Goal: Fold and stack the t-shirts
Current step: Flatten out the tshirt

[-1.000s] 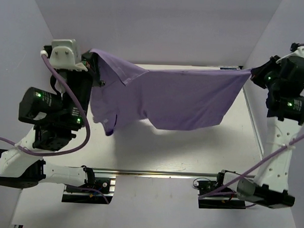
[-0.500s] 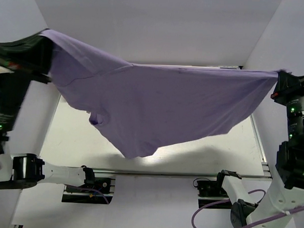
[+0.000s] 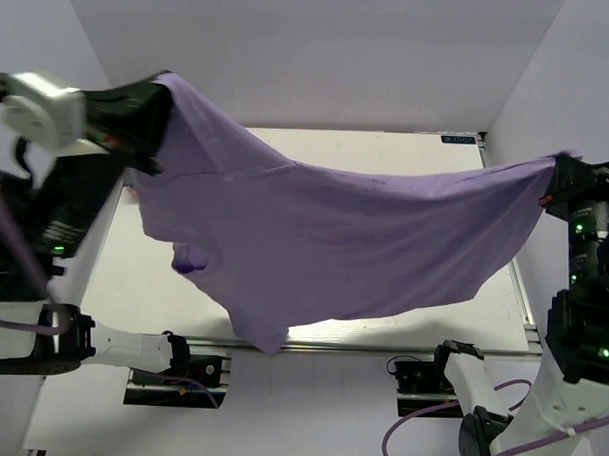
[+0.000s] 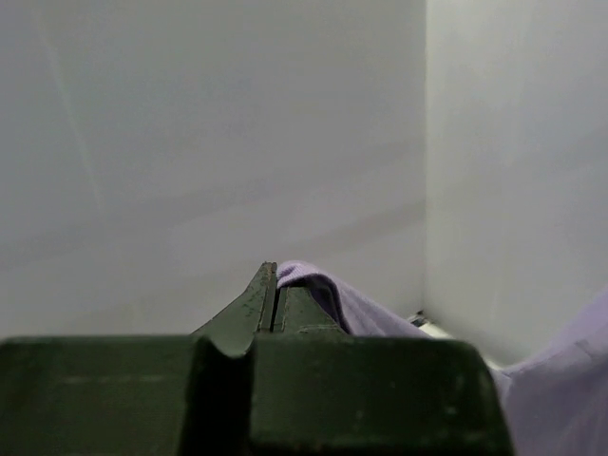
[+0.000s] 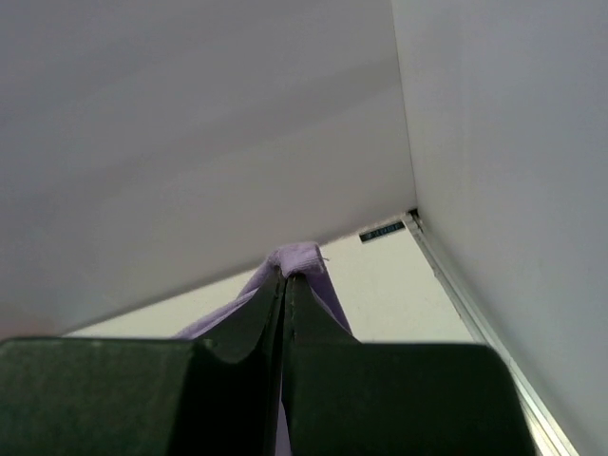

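Observation:
The lavender-purple t-shirt (image 3: 324,244) hangs spread in the air between my two arms, high over the table (image 3: 317,143). My left gripper (image 3: 157,98) is shut on its upper left corner. The cloth (image 4: 318,290) pokes out beside the closed fingertips in the left wrist view. My right gripper (image 3: 558,177) is shut on the right corner, and a pinch of cloth (image 5: 302,256) shows above its tips. The shirt's lower edge sags toward the near rail. A sleeve (image 3: 188,259) dangles at the left. The olive-grey, blue and salmon-pink shirts are out of view.
White walls close in the table on the left, back and right. A metal rail (image 3: 381,343) runs along the near edge by the arm bases. A small dark label (image 3: 458,139) sits at the back right corner.
The left arm has swung back right and lower with its corner of the shirt. The right end has dropped slightly. The shirt hangs lower and looser than half a second ago.

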Tool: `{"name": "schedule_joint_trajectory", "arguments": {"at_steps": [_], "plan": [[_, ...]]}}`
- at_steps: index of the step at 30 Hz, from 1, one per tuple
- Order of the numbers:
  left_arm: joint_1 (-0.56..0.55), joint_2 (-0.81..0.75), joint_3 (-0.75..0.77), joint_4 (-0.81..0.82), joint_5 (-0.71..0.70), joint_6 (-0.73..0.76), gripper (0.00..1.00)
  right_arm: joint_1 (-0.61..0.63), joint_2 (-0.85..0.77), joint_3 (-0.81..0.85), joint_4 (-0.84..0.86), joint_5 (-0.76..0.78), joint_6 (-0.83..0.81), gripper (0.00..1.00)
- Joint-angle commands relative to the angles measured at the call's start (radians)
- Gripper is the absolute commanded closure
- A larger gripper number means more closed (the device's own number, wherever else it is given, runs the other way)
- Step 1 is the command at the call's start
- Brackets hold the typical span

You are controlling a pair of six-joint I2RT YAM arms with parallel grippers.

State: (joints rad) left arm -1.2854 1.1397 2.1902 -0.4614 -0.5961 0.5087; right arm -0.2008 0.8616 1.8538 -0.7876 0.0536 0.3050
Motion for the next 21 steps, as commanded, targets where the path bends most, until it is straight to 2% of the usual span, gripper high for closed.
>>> {"name": "schedule_joint_trajectory", "arguments": {"at_steps": [1,2,4,7,9,13,21], "plan": [[0.005,-0.02,-0.124,0.143,-0.082,0.069,1.0,-0.003,-0.001,-0.097,0.08,-0.003,0.006,1.0],[0.005,-0.02,-0.211,0.214,-0.102,0.091,1.0,-0.003,-0.001,-0.122,0.091,-0.011,0.009,1.0],[0.005,-0.032,-0.289,0.268,-0.128,0.117,1.0,-0.002,-0.004,-0.221,0.14,-0.018,0.022,1.0],[-0.006,-0.075,-0.494,0.462,-0.2,0.201,1.0,-0.003,-0.006,-0.352,0.224,-0.04,0.031,1.0],[0.003,-0.093,-0.565,0.603,-0.223,0.27,1.0,-0.003,0.002,-0.415,0.29,-0.044,0.042,1.0],[0.003,-0.132,-0.72,0.728,-0.232,0.33,1.0,-0.005,0.031,-0.545,0.37,-0.075,0.059,1.0],[0.047,-0.11,-1.003,1.024,-0.209,0.41,1.0,-0.002,0.096,-0.672,0.467,-0.115,0.083,1.0]]}}
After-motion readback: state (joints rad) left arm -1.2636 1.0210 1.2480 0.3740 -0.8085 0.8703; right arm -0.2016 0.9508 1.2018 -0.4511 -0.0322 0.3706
